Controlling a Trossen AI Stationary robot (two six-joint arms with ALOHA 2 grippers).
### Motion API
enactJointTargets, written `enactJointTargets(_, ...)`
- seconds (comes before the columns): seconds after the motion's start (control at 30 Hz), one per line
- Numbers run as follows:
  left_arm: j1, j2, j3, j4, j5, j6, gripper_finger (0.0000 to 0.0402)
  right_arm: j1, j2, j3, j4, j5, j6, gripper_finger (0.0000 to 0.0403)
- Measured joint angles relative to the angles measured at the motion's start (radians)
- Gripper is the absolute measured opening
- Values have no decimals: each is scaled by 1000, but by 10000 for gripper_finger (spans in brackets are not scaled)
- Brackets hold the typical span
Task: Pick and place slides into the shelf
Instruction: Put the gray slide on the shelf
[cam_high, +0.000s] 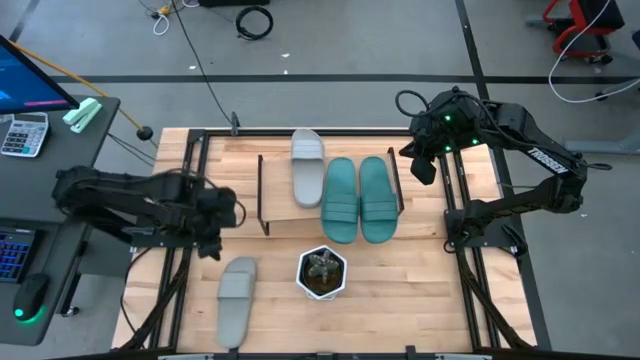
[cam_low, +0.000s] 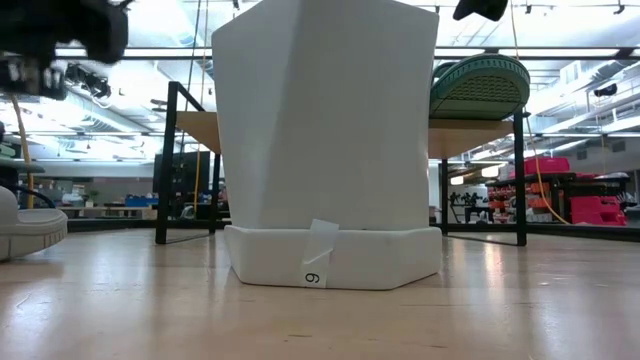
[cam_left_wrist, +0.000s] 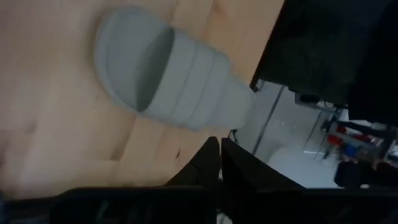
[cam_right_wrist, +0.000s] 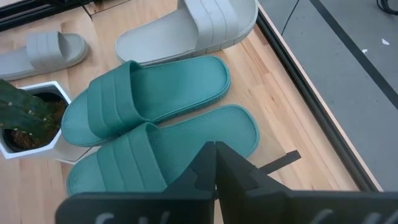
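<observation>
The shelf (cam_high: 283, 212) stands at the table's middle, toward its far edge. Its board carries one light grey slide (cam_high: 307, 166) and both teal slides (cam_high: 340, 200) (cam_high: 377, 198), soles down, side by side. The other grey slide (cam_high: 237, 298) lies sole down on the table near the near edge, left of the pot; the left wrist view shows this slide (cam_left_wrist: 168, 78) too. My left gripper (cam_high: 226, 214) hangs shut above the table, left of the shelf and beyond that slide. My right gripper (cam_high: 424, 160) hovers shut off the shelf's right end, with the teal slides (cam_right_wrist: 149, 106) below it.
A white hexagonal pot with a plant (cam_high: 322, 273) stands just nearer than the shelf and fills the middle of the low view (cam_low: 325, 140). Black frame rails (cam_high: 462, 200) run along both table sides. A desk with a calculator (cam_high: 22, 133) stands off the left edge.
</observation>
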Motion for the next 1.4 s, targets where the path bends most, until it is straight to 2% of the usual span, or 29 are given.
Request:
enactJointTargets(0.2, -89, 0, -172, 266, -48, -196, 40, 0, 0, 0, -1, 0, -1, 10)
enactJointTargets(0.43, -111, 0, -248, 240, -219, -322, 88, 0, 0, 0, -1, -6, -1, 10)
enactJointTargets(0.53, -111, 0, -271, 298, -262, -366, 120, 0, 0, 0, -2, -17, -1, 10)
enactJointTargets(0.77, -111, 0, -317, 404, -272, -426, 208, 0, 0, 0, -2, -19, -1, 10)
enactJointTargets(0.9, -111, 0, -332, 419, -292, -426, 241, 0, 0, 0, -2, -20, -1, 11)
enactJointTargets(1.1, -111, 0, -332, 426, -352, -396, 253, 0, 0, 0, -2, -21, -1, 11)
enactJointTargets(1.4, -111, 0, -332, 460, -404, -297, 236, 0, 0, 0, -7, -27, -1, 11)
